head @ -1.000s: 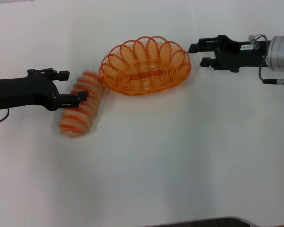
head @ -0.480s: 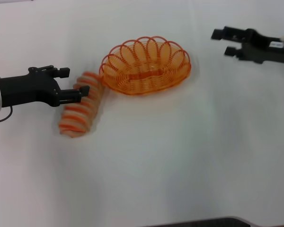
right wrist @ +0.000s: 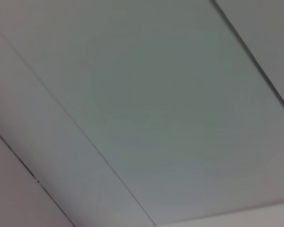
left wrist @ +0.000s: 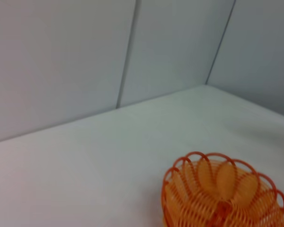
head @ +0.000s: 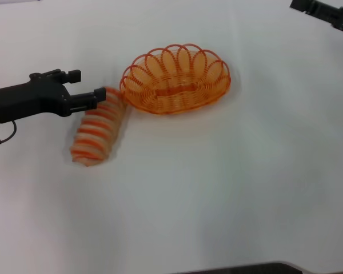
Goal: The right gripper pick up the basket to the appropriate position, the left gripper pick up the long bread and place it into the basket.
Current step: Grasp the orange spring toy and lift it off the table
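Note:
The orange wire basket point(head: 176, 80) stands on the white table, back of centre, with nothing in it; its rim also shows in the left wrist view point(left wrist: 222, 194). Just left of it the long bread point(head: 98, 130), striped tan and orange, lies at a slant with its far end almost touching the basket. My left gripper point(head: 87, 87) is open and reaches in from the left, its near finger point(head: 94, 99) over the bread's far end and holding nothing. Only part of my right gripper point(head: 311, 7) shows in the far right corner, well away from the basket.
The white table point(head: 217, 188) spreads in front and to the right of the basket. Grey wall panels point(left wrist: 85, 56) rise behind the table's far edge. The right wrist view shows only wall panels point(right wrist: 142, 94).
My right arm has drawn back from beside the basket to the far right corner. The left gripper has shifted slightly farther along the bread's end. Basket and bread have not moved.

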`<move>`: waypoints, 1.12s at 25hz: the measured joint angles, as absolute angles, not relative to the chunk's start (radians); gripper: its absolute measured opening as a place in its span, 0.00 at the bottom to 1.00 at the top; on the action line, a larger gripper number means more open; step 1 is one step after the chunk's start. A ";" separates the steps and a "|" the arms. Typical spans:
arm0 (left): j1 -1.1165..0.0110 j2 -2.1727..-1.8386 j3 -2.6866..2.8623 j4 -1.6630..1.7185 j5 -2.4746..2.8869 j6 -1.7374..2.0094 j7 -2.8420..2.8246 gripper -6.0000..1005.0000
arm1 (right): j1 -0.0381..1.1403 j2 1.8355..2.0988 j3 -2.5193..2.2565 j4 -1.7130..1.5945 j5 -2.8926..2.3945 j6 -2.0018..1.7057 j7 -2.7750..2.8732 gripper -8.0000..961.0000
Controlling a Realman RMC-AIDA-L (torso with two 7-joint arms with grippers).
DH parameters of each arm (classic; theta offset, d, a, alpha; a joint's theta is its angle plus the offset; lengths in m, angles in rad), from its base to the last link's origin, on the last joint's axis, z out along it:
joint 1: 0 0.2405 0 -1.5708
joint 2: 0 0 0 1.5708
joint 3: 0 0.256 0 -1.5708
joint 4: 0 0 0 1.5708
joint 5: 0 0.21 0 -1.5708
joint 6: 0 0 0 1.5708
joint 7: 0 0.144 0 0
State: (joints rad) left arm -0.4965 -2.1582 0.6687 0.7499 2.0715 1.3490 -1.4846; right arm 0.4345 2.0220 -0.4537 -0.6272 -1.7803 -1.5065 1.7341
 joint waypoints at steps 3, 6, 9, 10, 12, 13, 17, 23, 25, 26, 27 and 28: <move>-0.496 -2.158 0.643 0.743 2.061 1.357 -1.493 0.82 | 0.427 2.021 -0.437 -0.641 -1.770 -1.538 1.626 0.96; -0.498 -2.157 0.633 0.727 2.061 1.360 -1.508 0.82 | 0.418 2.026 -0.429 -0.666 -1.770 -1.567 1.520 0.96; -0.496 -2.155 0.631 0.721 2.061 1.356 -1.541 0.82 | 0.406 2.045 -0.394 -0.685 -1.760 -1.597 1.421 0.96; -0.495 -2.155 0.628 0.721 2.061 1.354 -1.563 0.82 | 0.403 2.049 -0.382 -0.687 -1.754 -1.598 1.402 0.96; -0.495 -2.155 0.617 0.725 2.061 1.353 -1.613 0.82 | 0.399 2.062 -0.355 -0.689 -1.742 -1.598 1.366 0.96; -0.495 -2.153 0.606 0.727 2.062 1.352 -1.654 0.82 | 0.398 2.064 -0.351 -0.689 -1.742 -1.598 1.361 0.96; -0.510 -2.110 0.587 0.729 2.065 1.359 -1.860 0.82 | 0.402 2.067 -0.342 -0.689 -1.741 -1.595 1.367 0.96; -0.537 -2.030 0.618 0.758 2.084 1.445 -2.168 0.82 | 0.411 2.059 -0.345 -0.689 -1.741 -1.594 1.423 0.95; -0.554 -2.004 0.636 0.786 2.126 1.488 -2.266 0.82 | 0.412 2.054 -0.347 -0.690 -1.741 -1.594 1.440 0.95; -0.567 -1.994 0.641 0.803 2.168 1.506 -2.311 0.82 | 0.414 2.052 -0.347 -0.690 -1.742 -1.593 1.446 0.95; -0.585 -1.986 0.645 0.824 2.233 1.526 -2.362 0.82 | 0.415 2.050 -0.347 -0.690 -1.744 -1.591 1.450 0.95; -0.595 -1.983 0.647 0.838 2.271 1.534 -2.384 0.82 | 0.415 2.049 -0.347 -0.690 -1.744 -1.589 1.454 0.95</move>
State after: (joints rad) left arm -0.5949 -1.9825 0.6475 0.8381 2.2706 1.5345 -2.3838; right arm 0.4152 2.0491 -0.3475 -0.6903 -1.7443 -1.5891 1.4539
